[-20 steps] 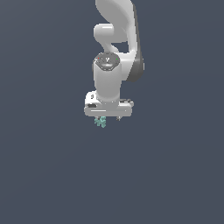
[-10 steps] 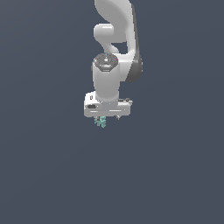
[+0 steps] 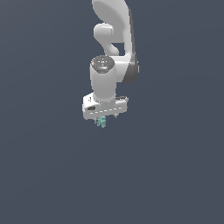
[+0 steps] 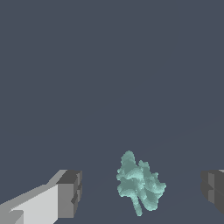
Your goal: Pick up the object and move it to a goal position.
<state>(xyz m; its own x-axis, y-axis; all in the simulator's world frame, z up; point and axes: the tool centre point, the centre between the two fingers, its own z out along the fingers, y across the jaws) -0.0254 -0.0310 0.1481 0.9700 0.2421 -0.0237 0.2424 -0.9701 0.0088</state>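
Note:
The object (image 3: pixel 101 122) is a tiny teal-green knobbly piece with small prongs. It sits on the dark surface right under my white gripper (image 3: pixel 102 118) in the exterior view. In the wrist view the object (image 4: pixel 140 188) lies between the two fingers, nearer the middle than either pad. One dark finger pad (image 4: pixel 70 194) and the other (image 4: pixel 213 191) stand wide apart, each clear of the object. The gripper (image 4: pixel 141 192) is open and holds nothing.
The white arm (image 3: pixel 111 52) rises behind the hand toward the top of the exterior view. A plain dark grey-blue surface (image 3: pixel 52 175) fills the rest of both views.
The hand has settled very slightly lower over the object. The object has not moved and the fingers are still apart.

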